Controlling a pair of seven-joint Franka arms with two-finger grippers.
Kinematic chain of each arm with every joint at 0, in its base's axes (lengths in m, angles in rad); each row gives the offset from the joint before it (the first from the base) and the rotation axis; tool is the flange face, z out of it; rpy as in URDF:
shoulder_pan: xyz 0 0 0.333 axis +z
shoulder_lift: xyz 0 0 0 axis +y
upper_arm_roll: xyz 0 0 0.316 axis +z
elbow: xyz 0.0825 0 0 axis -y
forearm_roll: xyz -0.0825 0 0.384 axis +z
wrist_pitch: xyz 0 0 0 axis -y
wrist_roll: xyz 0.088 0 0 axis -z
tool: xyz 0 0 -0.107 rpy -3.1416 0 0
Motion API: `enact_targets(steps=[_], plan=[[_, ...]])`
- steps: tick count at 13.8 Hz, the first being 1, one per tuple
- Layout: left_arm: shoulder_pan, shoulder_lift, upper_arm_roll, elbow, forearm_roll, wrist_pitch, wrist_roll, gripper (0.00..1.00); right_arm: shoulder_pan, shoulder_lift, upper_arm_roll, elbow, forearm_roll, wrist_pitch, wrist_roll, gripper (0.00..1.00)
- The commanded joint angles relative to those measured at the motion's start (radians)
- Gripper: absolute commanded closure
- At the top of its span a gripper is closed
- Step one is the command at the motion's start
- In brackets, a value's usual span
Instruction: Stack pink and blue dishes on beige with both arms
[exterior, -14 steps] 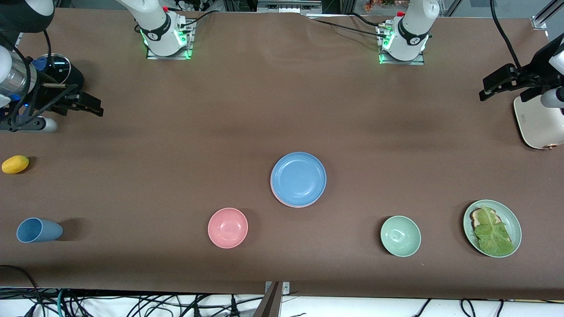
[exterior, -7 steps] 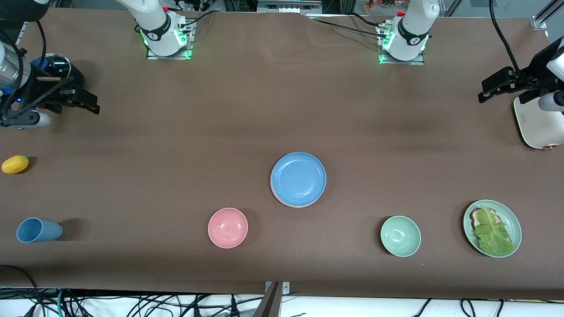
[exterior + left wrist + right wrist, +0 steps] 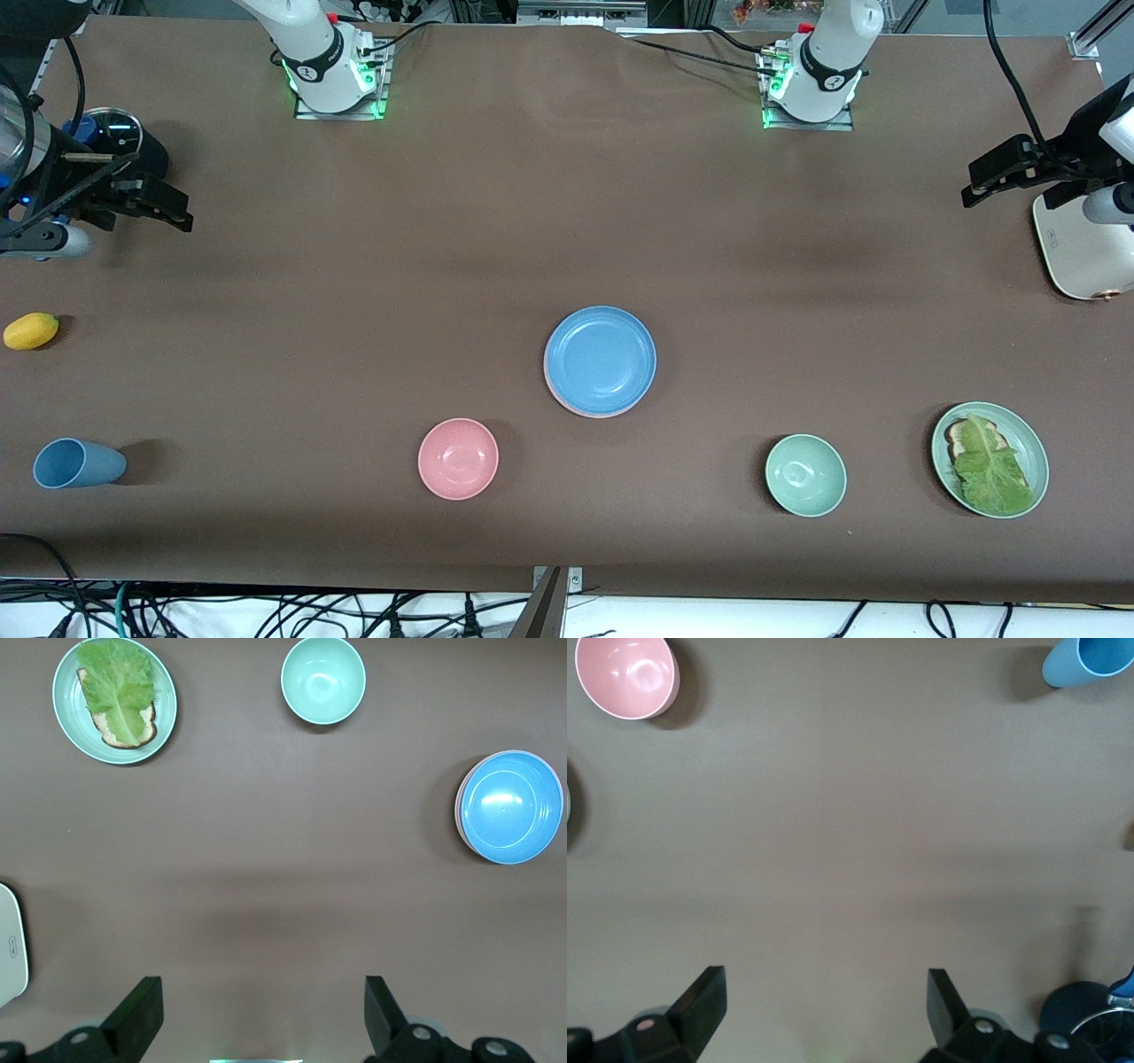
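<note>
The blue plate sits on top of a stack near the middle of the table, with a thin pink plate rim showing just under its edge on the side nearer the front camera; the left wrist view shows the same pink sliver beside the blue. No beige plate is visible, so whether it lies beneath the two cannot be told. Both arms are out at their own ends of the table, well apart from the stack: the left tool hangs with its jaws spread wide and empty beside the cream appliance, and the right tool hangs likewise open and empty near a dark round object. The stacking looks finished, or nearly so. If anything remains, it is to confirm that the stack sits level.
</note>
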Motion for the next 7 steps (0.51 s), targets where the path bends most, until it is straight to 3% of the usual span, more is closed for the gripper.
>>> enact_targets(steps=[1,7], plan=[[0.003,0.012,-0.001,0.035,-0.009,-0.012,0.013,0.0,-0.009,0.014,0.005,0.026,-0.014,-0.006,-0.008,0.0],[0.003,0.015,0.0,0.037,-0.009,-0.012,0.013,0.0,-0.017,0.028,0.0,0.027,-0.014,0.008,-0.008,0.0]])
